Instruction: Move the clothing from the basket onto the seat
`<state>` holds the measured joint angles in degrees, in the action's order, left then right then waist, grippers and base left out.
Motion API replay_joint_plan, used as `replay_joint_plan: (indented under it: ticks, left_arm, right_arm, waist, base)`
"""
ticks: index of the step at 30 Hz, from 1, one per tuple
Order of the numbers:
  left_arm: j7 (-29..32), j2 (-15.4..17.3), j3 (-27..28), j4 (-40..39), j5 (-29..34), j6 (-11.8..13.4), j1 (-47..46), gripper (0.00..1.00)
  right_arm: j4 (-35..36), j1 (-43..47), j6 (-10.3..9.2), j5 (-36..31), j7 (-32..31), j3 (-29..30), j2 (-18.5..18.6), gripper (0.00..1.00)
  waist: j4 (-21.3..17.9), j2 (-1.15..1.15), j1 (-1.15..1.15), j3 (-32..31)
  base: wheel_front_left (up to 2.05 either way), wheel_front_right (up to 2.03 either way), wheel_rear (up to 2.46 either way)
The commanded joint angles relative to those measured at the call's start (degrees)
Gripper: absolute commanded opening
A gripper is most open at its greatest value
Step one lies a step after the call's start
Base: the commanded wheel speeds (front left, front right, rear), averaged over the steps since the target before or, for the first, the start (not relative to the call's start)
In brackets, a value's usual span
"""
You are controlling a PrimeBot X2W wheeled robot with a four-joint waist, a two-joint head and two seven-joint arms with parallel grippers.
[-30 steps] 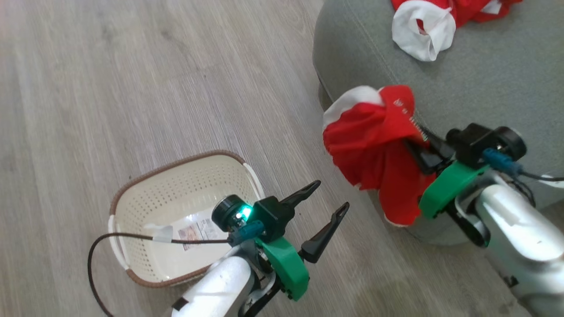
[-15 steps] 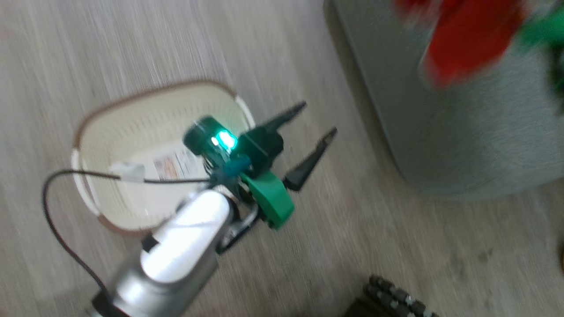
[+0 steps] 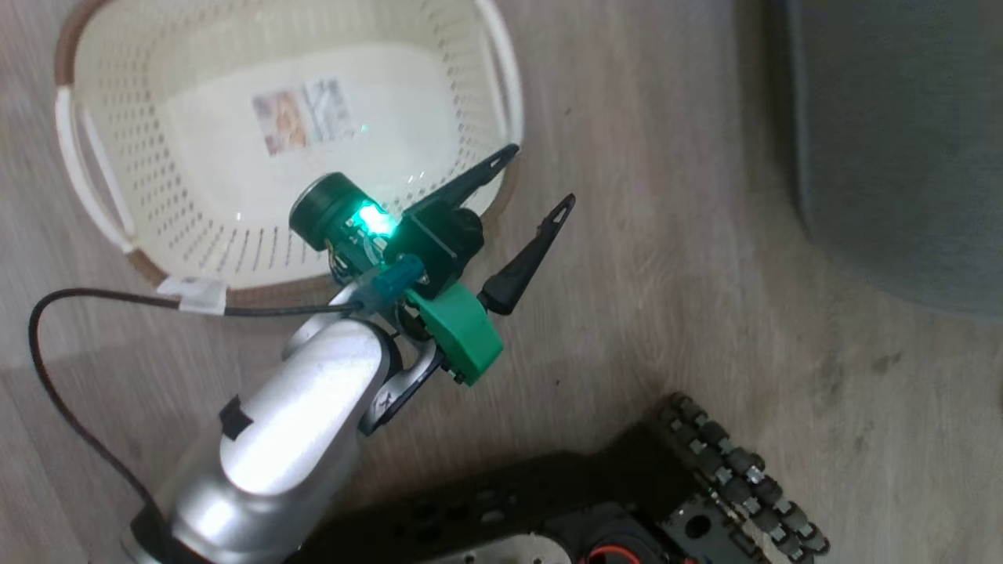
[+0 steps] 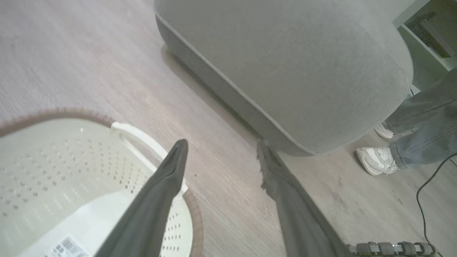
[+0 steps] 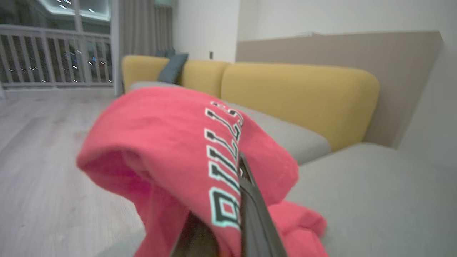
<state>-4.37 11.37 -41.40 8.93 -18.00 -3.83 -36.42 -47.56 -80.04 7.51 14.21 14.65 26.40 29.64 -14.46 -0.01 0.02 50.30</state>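
- The red clothing (image 5: 160,142) carries black block letters (image 5: 223,171) edged in white; they read roughly "B?LLS", the second letter lost in a crease.
- The label (image 3: 302,113) inside the basket (image 3: 117,196) has pictures and print too small to read.
- Its barcode (image 4: 68,246) has illegible digits.

Pale wood-grain plank floor (image 3: 666,204) carries an oval cream perforated plastic basket (image 3: 157,204), a grey-green upholstered seat (image 3: 901,157) and a person's white shoe (image 4: 375,160).

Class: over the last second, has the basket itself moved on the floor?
No, as far as shows. The head camera swung, shifting everything; the basket still sits left of the seat, a similar strip of floor between them.
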Motion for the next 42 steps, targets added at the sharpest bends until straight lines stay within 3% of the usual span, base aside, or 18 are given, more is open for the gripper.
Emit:
replay_joint_plan:
  ticks: [1, 3, 5, 6, 7, 8, 9, 11, 17, 25, 31, 37, 42]
  left_arm:
    - [0.41, 0.65, 0.43, -2.38, 0.44, 0.39, 1.54, 1.00]
    - [0.74, 1.13, 0.46, -2.81, 0.33, 0.82, 2.28, 1.00]
    - [1.02, 1.77, 0.85, -3.37, 0.22, 1.46, 2.88, 1.00]
    - [1.09, 2.19, 1.05, -3.70, 0.34, 1.79, 3.04, 1.00]
    - [1.13, 2.59, 1.26, -4.05, 0.45, 2.16, 3.27, 1.00]
    - [1.22, 2.78, 1.56, -4.42, 0.18, 2.60, 3.80, 1.00]
    - [1.33, 3.08, 1.80, -4.81, -0.01, 2.98, 4.35, 1.00]
    - [1.63, 4.00, 2.02, -5.34, -0.33, 3.63, 5.81, 1.00]
    - [1.52, 4.45, 2.43, -5.72, -1.13, 4.11, 6.50, 1.00]
    - [-1.32, 1.99, 2.88, -2.25, -4.47, 4.12, 8.68, 1.00]
    - [-6.37, -0.04, 5.94, 3.09, -8.60, 5.06, 11.58, 1.00]
    - [-10.04, -0.77, 11.17, 8.62, -10.93, 6.83, 14.40, 1.00]
    - [-10.59, -1.33, 18.07, 10.67, -10.52, 7.80, 15.99, 1.00]
  right_arm:
    - [0.35, -0.10, -0.02, -1.42, 0.35, 2.73, 2.81, 0.00]
    - [-2.19, 0.34, -0.02, -4.30, 0.35, 7.64, 3.26, 0.00]
    - [-3.83, 1.14, -0.02, -7.30, 0.35, 12.03, 2.43, 0.06]
    - [-4.21, 1.67, -0.02, -8.97, 0.35, 13.34, 1.72, 0.13]
    - [-4.10, 2.07, -0.02, -10.42, 0.35, 14.35, 0.83, 0.28]
    - [-3.67, 2.39, -0.02, -11.59, 0.35, 15.37, -0.17, 0.49]
    - [-3.31, 2.68, -0.02, -12.53, 0.35, 16.18, -1.22, 1.00]
    - [-4.00, 3.87, -0.02, -15.21, 0.35, 17.31, -3.35, 1.00]
    - [-5.87, 7.13, -0.02, -16.81, 0.35, 14.92, -5.28, 1.00]
    - [-2.94, 18.27, -0.02, -13.79, 0.35, 4.18, -6.58, 1.00]
    - [9.97, 32.85, -0.02, -9.44, 0.35, -7.54, -11.73, 1.00]
    - [21.35, 45.22, -0.02, -2.83, 0.35, -14.94, -17.21, 1.00]
    - [27.78, 52.65, -0.02, -2.52, 0.35, -19.93, -20.11, 1.00]
  waist:
    - [2.32, 0.01, -0.02, 3.86]
    - [1.98, 0.01, -0.02, 4.94]
    - [1.30, 0.01, -0.02, 5.85]
    - [0.92, 0.01, -0.02, 6.19]
    - [0.45, 0.01, -0.02, 6.38]
    - [-0.10, 0.01, -0.02, 6.45]
    - [-0.69, 0.01, -0.02, 6.49]
    - [-1.90, 0.01, -0.02, 5.74]
    - [-3.79, 0.01, -0.02, 1.78]
    - [-3.95, 0.01, -0.02, -6.38]
    - [-3.24, 0.01, -0.02, -15.45]
    - [-0.15, 0.01, -0.02, -24.77]
    - [3.07, 0.01, -0.02, -30.89]
  base:
    - [0.00, 0.00, 0.00]
    - [0.00, 0.00, 0.00]
    - [0.00, 0.00, 0.00]
    - [0.00, 0.00, 0.00]
    - [0.00, 0.00, 0.00]
    - [0.00, 0.00, 0.00]
    - [0.00, 0.00, 0.00]
    - [0.00, 0.00, 0.00]
    - [0.00, 0.00, 0.00]
    - [0.00, 0.00, 0.00]
    - [0.00, 0.00, 0.00]
    - [0.00, 0.00, 0.00]
    - [0.00, 0.00, 0.00]
